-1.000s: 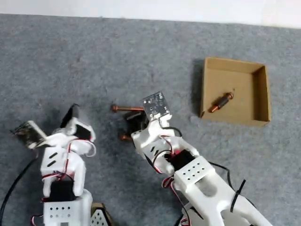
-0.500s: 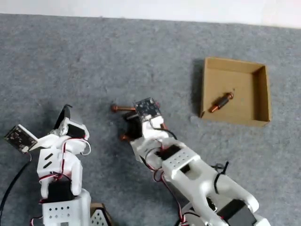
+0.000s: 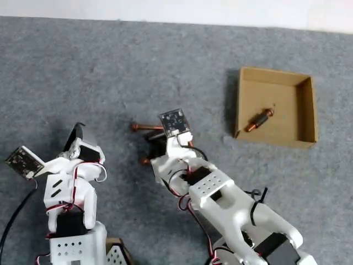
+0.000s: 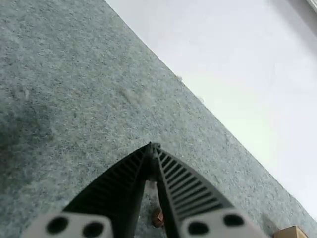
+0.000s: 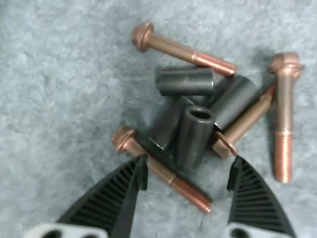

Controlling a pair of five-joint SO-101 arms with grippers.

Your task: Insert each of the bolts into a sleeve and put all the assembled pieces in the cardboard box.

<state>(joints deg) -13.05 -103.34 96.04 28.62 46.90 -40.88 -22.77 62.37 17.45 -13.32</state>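
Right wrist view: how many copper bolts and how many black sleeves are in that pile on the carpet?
Bolts: 4
Sleeves: 4
Total: 8

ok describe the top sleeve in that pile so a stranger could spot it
On the grey mat, left of the cardboard box, lies a pile of bolts and sleeves. This sleeve rests on the others and alone shows its open bore.

A grey felt mat (image 3: pixel 83 72) meets a white strip (image 3: pixel 165 8) behind it.
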